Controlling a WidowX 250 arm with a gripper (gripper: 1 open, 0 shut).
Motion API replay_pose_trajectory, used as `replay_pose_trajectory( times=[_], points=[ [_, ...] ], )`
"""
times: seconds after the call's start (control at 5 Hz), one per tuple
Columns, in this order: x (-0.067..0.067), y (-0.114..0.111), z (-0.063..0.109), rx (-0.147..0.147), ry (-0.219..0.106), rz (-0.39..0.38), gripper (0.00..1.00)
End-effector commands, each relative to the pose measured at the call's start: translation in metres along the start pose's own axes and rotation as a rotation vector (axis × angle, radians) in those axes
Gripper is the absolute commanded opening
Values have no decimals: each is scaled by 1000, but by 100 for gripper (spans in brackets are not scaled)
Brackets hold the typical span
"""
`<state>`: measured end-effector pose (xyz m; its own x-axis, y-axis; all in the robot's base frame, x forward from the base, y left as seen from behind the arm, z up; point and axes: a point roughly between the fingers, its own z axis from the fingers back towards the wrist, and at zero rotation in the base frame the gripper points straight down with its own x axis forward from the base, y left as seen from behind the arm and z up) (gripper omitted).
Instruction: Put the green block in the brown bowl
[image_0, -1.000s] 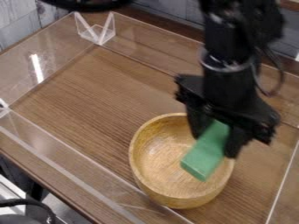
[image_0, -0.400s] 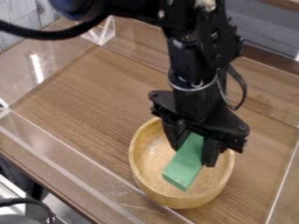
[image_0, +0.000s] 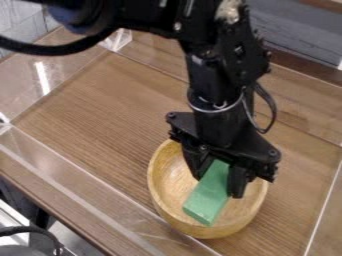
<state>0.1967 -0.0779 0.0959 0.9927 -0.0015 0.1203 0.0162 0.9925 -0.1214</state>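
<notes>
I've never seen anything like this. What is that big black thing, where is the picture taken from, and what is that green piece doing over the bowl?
The black thing is a robot arm, seen by one camera looking down at it from the side. At its tip is a claw pointing straight down, its two fingers pinching a green block. The claw has lowered the block, tilted, into a round brown bowl of wood. The bowl sits on a wooden table fenced by a clear plastic wall. The block is not yet released.
</notes>
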Motion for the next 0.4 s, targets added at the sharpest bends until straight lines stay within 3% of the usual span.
replay_pose_trajectory(
  times=[0.0, 0.2],
  points=[
    [4, 0, 7, -20, -36, 12, 0],
    [3, 1, 6, -26, -30, 19, 0]
  ],
)
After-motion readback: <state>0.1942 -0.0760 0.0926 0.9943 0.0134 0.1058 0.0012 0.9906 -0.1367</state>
